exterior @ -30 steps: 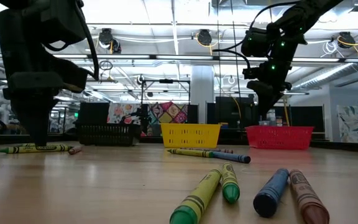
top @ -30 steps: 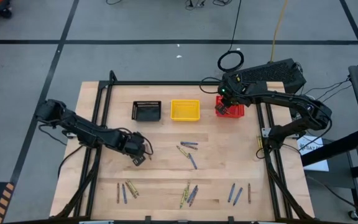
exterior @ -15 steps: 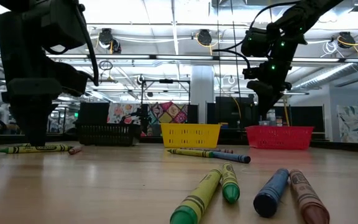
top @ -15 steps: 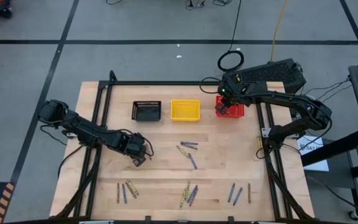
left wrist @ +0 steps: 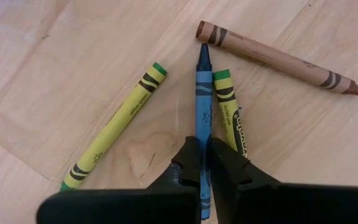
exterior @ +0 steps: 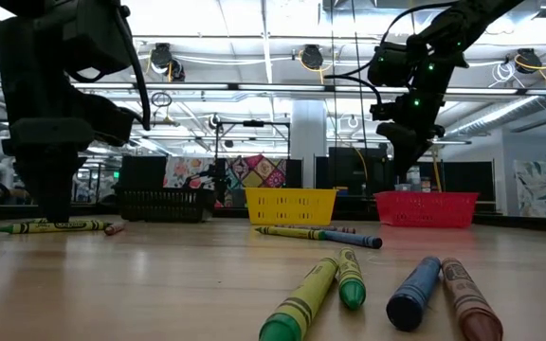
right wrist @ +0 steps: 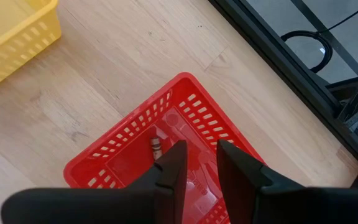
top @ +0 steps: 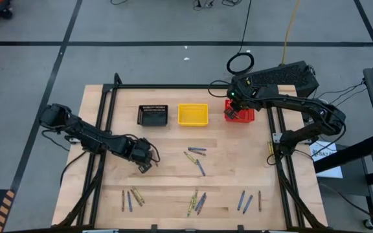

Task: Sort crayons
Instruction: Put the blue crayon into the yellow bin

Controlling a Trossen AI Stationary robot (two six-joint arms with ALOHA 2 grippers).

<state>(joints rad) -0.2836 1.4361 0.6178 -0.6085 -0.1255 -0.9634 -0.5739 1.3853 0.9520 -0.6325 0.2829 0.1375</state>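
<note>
A: Crayons first. Left tool (left wrist: 201, 163), wrist view: both fingers pinched tight on a blue crayon (left wrist: 202, 93), gripping it near its lower end, tip pointing away from the wrist. Crayon lies flat on the wooden counter (left wrist: 55, 56).

B: Neighbours?

A: A yellow-green crayon (left wrist: 229, 102) right beside the blue one, touching or nearly so. Another yellow-green crayon (left wrist: 114, 124) lies apart at a slant. A brown crayon (left wrist: 278, 59) lies crosswise beyond the blue tip.

B: And from above?

A: Left tool (top: 144, 157) sits left of centre in the frame, low over the counter. A small cluster of crayons (top: 195, 157) lies in the middle. Three more clusters run along the bottom edge: lower left (top: 131, 198), lower centre (top: 197, 202), lower right (top: 246, 201).

B: Right side?

A: Right tool (right wrist: 199, 163) hangs over the red basket (right wrist: 114, 163), fingers parted a little, nothing between them. One crayon (right wrist: 156, 147) shows inside that basket, colour hard to tell. Yellow basket (right wrist: 11, 43) is in the upper left corner of that wrist view.

B: Basket row?

A: In the high view, upper middle: black basket (top: 153, 115), yellow basket, red basket, left to right, with the right tool (top: 237, 111) above the red one.

B: Low view?

A: Four crayons in the near foreground (exterior: 349, 277): two yellow-green, one blue, one brown.
</note>
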